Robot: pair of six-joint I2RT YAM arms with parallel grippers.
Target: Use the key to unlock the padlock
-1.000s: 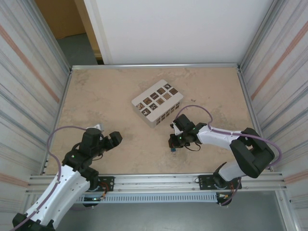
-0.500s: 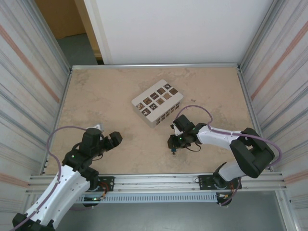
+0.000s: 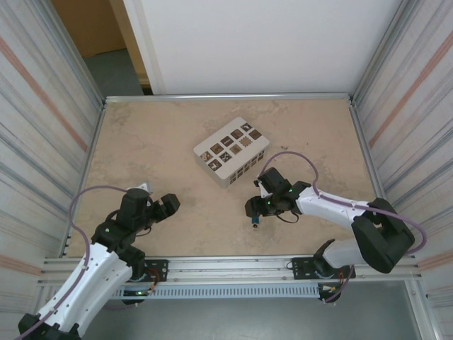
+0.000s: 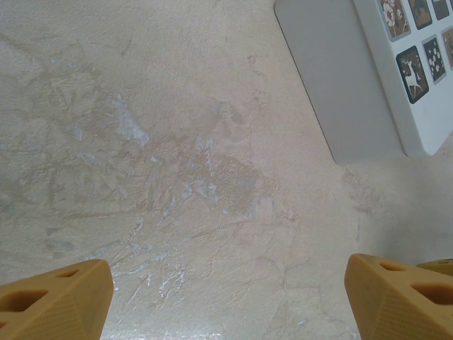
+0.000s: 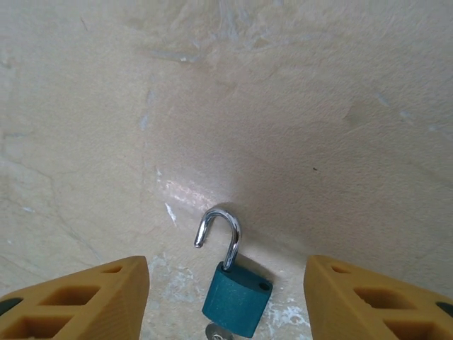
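Padlock [image 5: 237,299], shackle [image 5: 228,225] sprung, within spread right hand [image 5: 228,303]

A white box [image 3: 231,151] with dark patterned squares lies skewed near the middle of the beige stone-look table [image 3: 152,142]. Pale striped walls [image 3: 42,127] flank it left and right

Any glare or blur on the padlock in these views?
Right wrist: padlock sharp, bright highlight on its shackle, soft shadow behind it on the table. Top external: it is a tiny blue speck, detail lost. Left wrist: patchy sheen on the table.
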